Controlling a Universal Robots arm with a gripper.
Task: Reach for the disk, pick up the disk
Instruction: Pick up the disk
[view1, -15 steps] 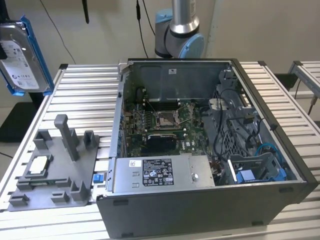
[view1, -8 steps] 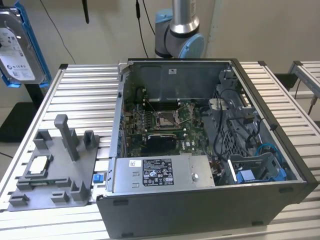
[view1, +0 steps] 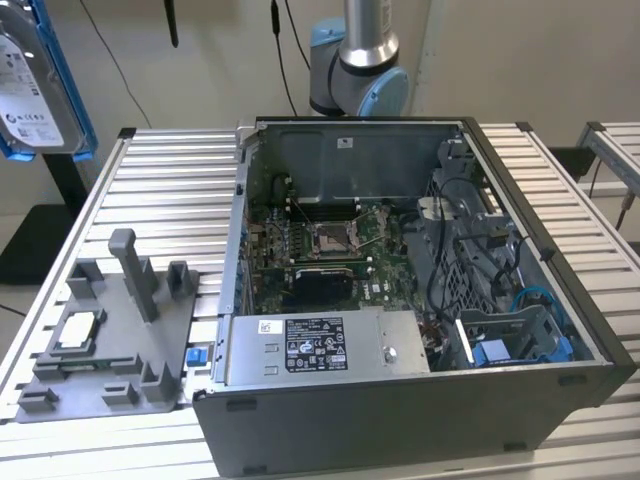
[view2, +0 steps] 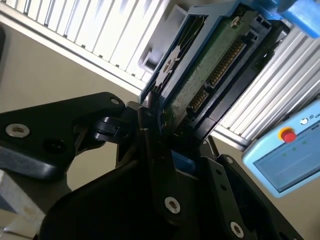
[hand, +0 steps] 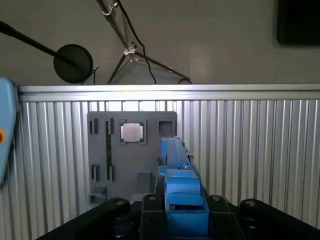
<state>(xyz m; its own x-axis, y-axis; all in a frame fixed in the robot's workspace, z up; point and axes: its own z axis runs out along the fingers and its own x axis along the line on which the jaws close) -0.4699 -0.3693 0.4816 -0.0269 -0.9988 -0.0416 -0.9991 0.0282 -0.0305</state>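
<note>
Exterior view had the disk (view1: 35, 85) at upper left; in the second wrist view your gripper (view2: 172, 127) pinched its end, long axis pointing away.

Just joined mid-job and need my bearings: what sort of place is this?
Probably a robotics lab bench for computer assembly: an open computer case sits on a slatted metal table, a grey parts holder lies beside it, and the gripper holds the disk.
</note>
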